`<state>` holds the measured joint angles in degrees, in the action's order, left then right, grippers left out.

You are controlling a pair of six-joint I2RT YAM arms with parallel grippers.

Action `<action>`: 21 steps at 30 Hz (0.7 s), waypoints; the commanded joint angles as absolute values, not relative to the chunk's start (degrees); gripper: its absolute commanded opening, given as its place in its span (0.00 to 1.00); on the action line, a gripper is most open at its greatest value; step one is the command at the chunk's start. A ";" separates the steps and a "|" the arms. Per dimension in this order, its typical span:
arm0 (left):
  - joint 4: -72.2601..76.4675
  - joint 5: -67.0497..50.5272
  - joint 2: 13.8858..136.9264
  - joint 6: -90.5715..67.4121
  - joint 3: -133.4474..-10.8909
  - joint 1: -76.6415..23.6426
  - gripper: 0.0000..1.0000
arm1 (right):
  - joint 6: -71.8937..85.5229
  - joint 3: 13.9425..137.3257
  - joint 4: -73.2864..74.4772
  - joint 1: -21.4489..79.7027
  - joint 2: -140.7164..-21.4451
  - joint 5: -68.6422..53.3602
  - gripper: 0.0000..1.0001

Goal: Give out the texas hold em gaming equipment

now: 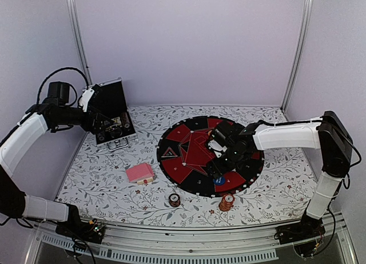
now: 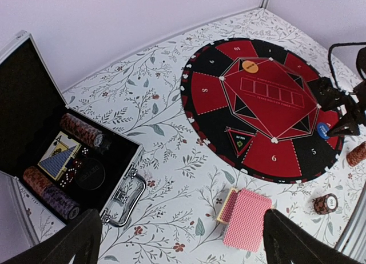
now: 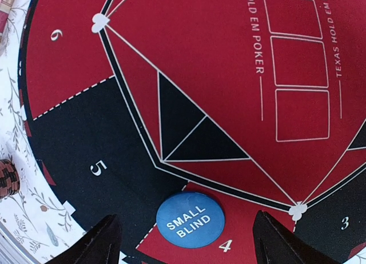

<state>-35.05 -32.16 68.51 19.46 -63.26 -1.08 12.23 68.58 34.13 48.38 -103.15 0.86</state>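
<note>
A blue disc point(image 3: 190, 216) marked SMALL BLIND lies flat on the round red-and-black poker mat point(image 3: 189, 52), by the number 4. My right gripper point(image 3: 191, 240) hovers over it, open, one fingertip on each side and neither touching. From above, the same disc point(image 1: 219, 180) sits under that gripper point(image 1: 221, 171). An orange disc point(image 2: 250, 66) lies at the mat's far side. A pink-backed card deck point(image 1: 139, 173) rests on the cloth left of the mat. Two chip stacks point(image 1: 174, 200) point(image 1: 227, 203) stand near the front. My left gripper point(image 1: 106, 124) is open and empty, high near the case.
The black silver-edged case point(image 2: 34, 104) stands open at the back left, holding rows of chips point(image 2: 82, 130), a blue-backed deck point(image 2: 58, 160) and dice. Its metal handle point(image 2: 128, 201) points toward the deck. White walls close in the back and sides.
</note>
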 commanded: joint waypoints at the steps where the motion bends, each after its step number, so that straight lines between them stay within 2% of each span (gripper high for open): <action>1: -35.68 -32.77 67.00 18.90 -63.63 -1.67 1.00 | 12.29 70.35 35.88 49.47 -104.24 0.94 0.81; 13: -35.86 -33.60 67.79 18.71 -62.95 -2.50 1.00 | 12.62 71.28 36.70 50.94 -108.75 4.15 0.77; 21: -36.03 -30.67 69.57 19.84 -60.12 -9.16 1.00 | 13.76 69.90 36.22 50.96 -108.99 6.76 0.72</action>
